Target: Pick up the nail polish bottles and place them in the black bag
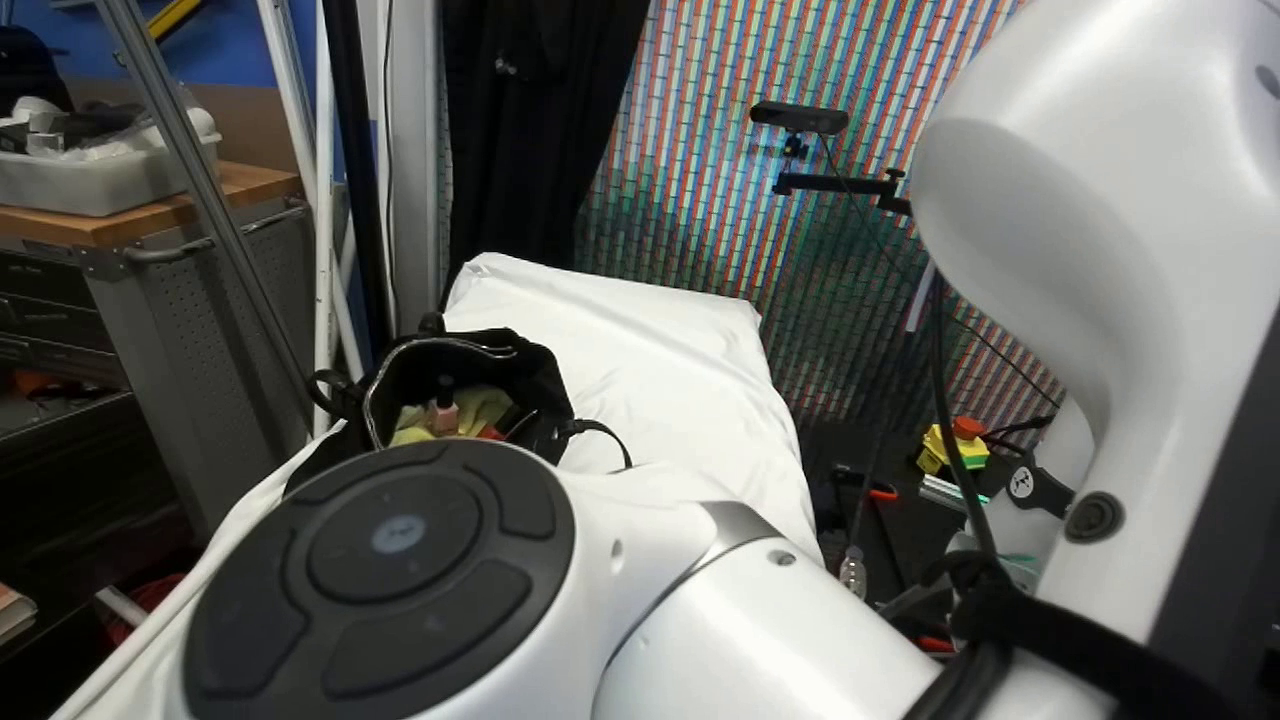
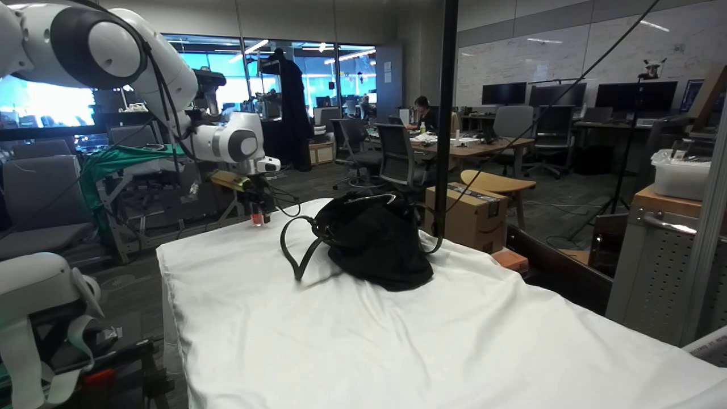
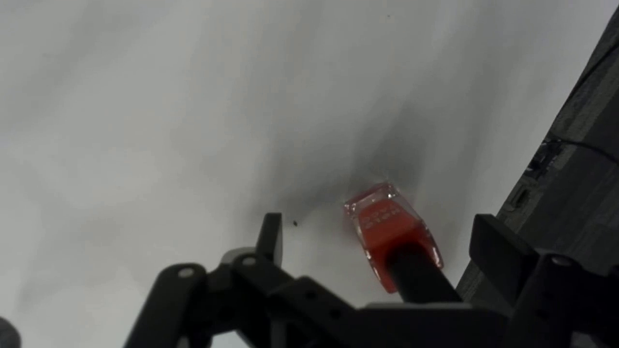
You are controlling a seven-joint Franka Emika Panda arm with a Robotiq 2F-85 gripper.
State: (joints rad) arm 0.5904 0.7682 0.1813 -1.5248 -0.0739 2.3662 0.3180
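A red nail polish bottle (image 3: 387, 224) stands on the white-draped table (image 3: 169, 145), lower right in the wrist view, between jaws spread wide and holding nothing. Likely light, rigid, slick and breakable, it should take a gentle squeeze across its slim dark cap (image 3: 420, 274). The soft-looking black bag (image 2: 375, 244) slumps at centre in an exterior view; left of centre in an exterior view, it holds a pink bottle (image 1: 443, 418) against yellow-green lining (image 1: 484, 406), something red (image 1: 491, 432) half hidden nearby.
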